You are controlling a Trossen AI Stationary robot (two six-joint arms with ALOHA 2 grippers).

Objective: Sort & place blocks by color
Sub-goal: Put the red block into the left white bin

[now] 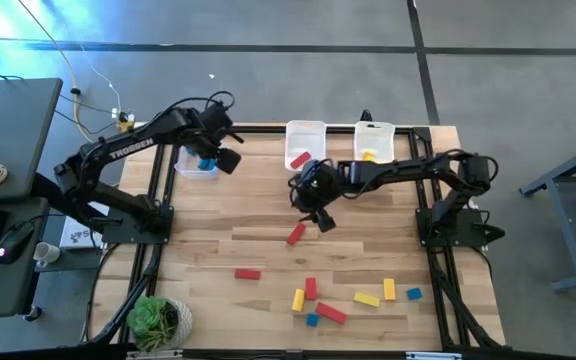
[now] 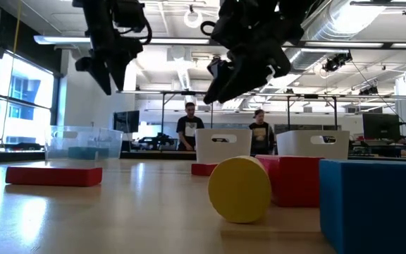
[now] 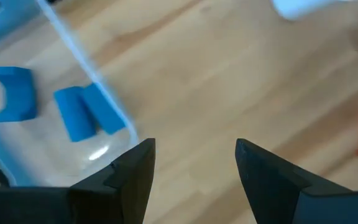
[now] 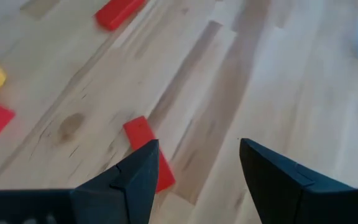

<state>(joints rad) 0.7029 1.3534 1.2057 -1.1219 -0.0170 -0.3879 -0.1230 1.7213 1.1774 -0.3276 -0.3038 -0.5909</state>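
Note:
Red, yellow and blue blocks lie scattered on the wooden table near its front edge: a red bar [image 1: 247, 273], a yellow bar [image 1: 367, 298], a small blue cube [image 1: 413, 294]. Another red bar [image 1: 296, 234] lies mid-table, just below my right gripper [image 1: 320, 214], which hovers open above it; the right wrist view shows that bar [image 4: 146, 149] beside one finger. My left gripper [image 1: 220, 155] is open and raised at the clear bin [image 1: 196, 163] with blue blocks [image 3: 86, 112] lying in it.
Two white bins stand at the far edge, one with a red block [image 1: 299, 160], one with a yellow block [image 1: 369, 155]. A potted plant [image 1: 156, 320] sits at the near left corner. Two people stand in the room beyond the table. Bare wood lies mid-table left.

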